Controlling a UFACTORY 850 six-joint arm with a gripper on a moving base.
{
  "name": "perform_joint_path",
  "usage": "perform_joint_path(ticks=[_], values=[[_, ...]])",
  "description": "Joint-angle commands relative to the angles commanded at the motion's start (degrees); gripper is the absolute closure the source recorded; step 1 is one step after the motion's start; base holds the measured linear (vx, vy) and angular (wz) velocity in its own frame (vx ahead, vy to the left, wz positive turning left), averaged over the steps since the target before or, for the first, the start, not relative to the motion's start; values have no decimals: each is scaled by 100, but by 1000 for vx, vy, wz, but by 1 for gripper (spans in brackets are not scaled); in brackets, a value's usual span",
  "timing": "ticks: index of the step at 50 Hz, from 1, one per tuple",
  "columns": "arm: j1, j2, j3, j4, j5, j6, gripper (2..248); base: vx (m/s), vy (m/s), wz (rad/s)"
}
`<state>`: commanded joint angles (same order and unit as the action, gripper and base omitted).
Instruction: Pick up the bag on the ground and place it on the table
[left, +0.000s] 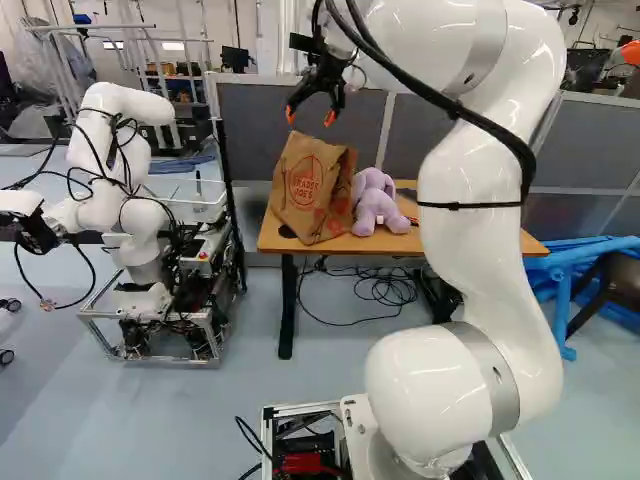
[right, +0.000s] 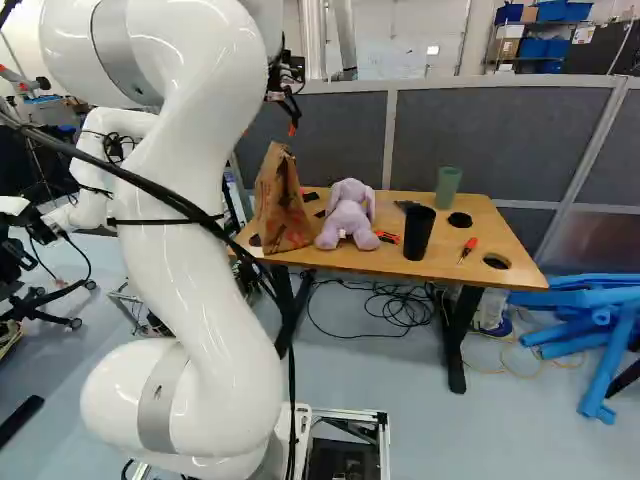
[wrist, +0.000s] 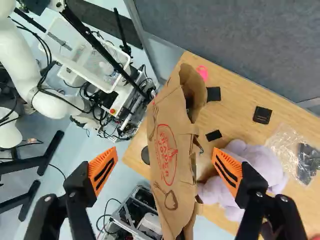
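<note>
Currently, the gripper (left: 311, 115) is hovering above the bag (left: 313, 190), its fingers standing wide apart and holding nothing. The bag is already resting on the counter (right: 395, 262), just beside the plush toy (right: 348, 214), near one end. Across the plush toy from the bag, a black cup (right: 418, 233) and a green cup (right: 448, 186) are standing, with a screwdriver (right: 468, 248) lying near the black one.
</note>
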<state>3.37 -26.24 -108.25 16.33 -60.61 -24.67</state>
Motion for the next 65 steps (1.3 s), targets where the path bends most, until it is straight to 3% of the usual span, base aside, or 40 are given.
perform_joint_path(ticks=[65], values=[[0, 91, -69, 0, 0, 0, 3, -30, -2, 3]])
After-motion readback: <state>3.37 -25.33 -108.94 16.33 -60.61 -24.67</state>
